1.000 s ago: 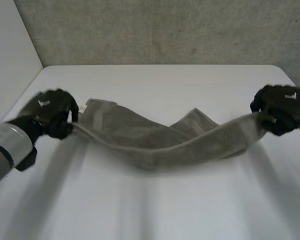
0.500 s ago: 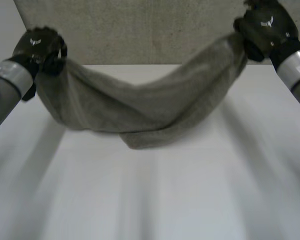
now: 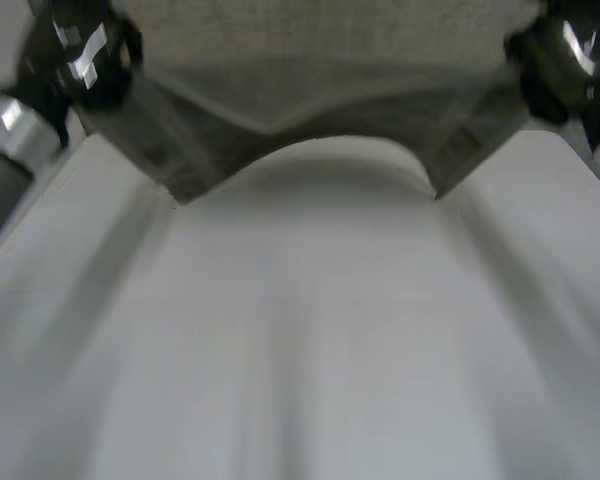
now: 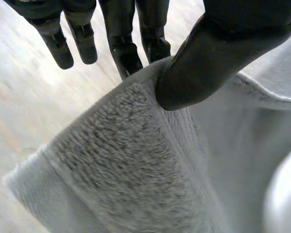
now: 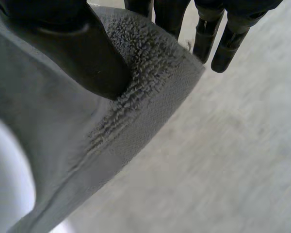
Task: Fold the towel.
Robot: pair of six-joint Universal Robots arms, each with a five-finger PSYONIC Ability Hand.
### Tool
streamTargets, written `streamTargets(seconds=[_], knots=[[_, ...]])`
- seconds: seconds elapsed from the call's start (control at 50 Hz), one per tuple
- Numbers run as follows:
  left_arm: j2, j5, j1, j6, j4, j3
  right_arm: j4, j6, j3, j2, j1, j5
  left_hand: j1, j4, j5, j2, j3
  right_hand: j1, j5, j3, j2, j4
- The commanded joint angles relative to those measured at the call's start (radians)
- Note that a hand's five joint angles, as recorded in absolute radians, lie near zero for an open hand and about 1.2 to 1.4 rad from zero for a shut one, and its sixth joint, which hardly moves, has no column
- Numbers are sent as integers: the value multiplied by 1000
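Observation:
The grey towel point(image 3: 280, 95) hangs stretched between my two hands, raised above the white table point(image 3: 300, 330). My left hand point(image 3: 80, 55) holds its left end up high; in the left wrist view the thumb point(image 4: 208, 58) presses the towel's edge point(image 4: 126, 160) against the fingers. My right hand point(image 3: 565, 60) holds the opposite end at the same height. There the thumb point(image 5: 82, 53) pinches the towel's corner point(image 5: 150, 73) against the fingers. The towel's lower corners point(image 3: 180, 190) dangle just over the table.
A speckled grey wall point(image 3: 320, 30) stands behind the table. Bare table surface spreads below the hanging towel, towards the near edge.
Both hands have risen, lifting the towel off the table. It sagged in the middle earlier and now hangs spread out between them.

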Motion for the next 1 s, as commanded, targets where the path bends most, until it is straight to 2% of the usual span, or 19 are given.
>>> streamTargets(seconds=[0.02,0.04,0.08,0.1,0.14,0.18,0.26,0.42,0.48,0.54,0.58,0.6,0.64,0.66,0.68,0.7,0.74,0.84,1.0], knots=[[15,89,51,146,-8,-362,4,-15,239,-15,-133,-118,86,-56,72,80,-45,72,70,-33,91,-53],[15,90,51,146,-8,-362,4,-16,240,-15,-133,-118,86,-56,72,80,-45,72,70,-33,91,-53],[13,102,51,180,-11,-399,20,-28,322,-38,-166,-196,86,-56,72,80,-45,72,70,-33,91,-53],[12,111,51,206,-14,-430,20,-28,322,-38,-166,-196,86,-56,72,80,-45,72,70,-33,91,-53],[16,114,51,224,-27,-458,67,-32,374,-66,-190,-288,86,-56,72,80,-45,72,70,-33,91,-53],[44,116,52,235,-73,-482,105,-31,381,-78,-204,-316,86,-56,72,80,-45,72,70,-33,91,-53],[104,116,58,234,-132,-481,202,-20,370,-118,-242,-331,86,-56,72,80,-45,72,70,-33,91,-53],[263,116,61,232,-314,-468,574,-40,301,-253,-264,-327,86,-56,72,80,-45,72,70,-33,91,-53],[311,114,71,229,-354,-464,618,-49,301,-276,-258,-323,86,-56,72,80,-45,72,70,-33,91,-53],[345,114,100,228,-376,-458,681,-80,303,-298,-247,-294,86,-56,72,80,-45,72,70,-33,91,-53],[351,113,112,226,-387,-454,720,-132,296,-304,-218,-209,86,-56,72,80,-45,72,70,-33,91,-53],[355,111,120,223,-404,-451,721,-132,296,-304,-218,-208,86,-56,72,80,-45,72,70,-33,91,-53],[359,113,124,221,-424,-448,751,-192,281,-302,-178,-89,86,-56,72,80,-45,72,70,-33,91,-53],[363,113,130,221,-442,-447,751,-192,281,-302,-178,-89,86,-56,72,80,-45,72,70,-33,91,-53],[363,113,130,221,-442,-447,754,-224,276,-301,-161,-33,86,-56,72,80,-45,72,70,-33,91,-53],[365,110,137,221,-456,-444,754,-224,276,-301,-161,-32,86,-56,72,80,-45,72,70,-33,91,-53],[365,114,147,221,-469,-442,754,-265,278,-298,-132,37,86,-56,72,80,-45,72,70,-33,91,-53],[368,116,172,218,-516,-444,762,-293,284,-293,-103,86,86,-56,72,80,-45,72,70,-33,91,-53],[418,122,178,226,-645,-457,854,-327,333,-365,-90,71,86,-56,72,80,-45,72,70,-33,91,-53]])
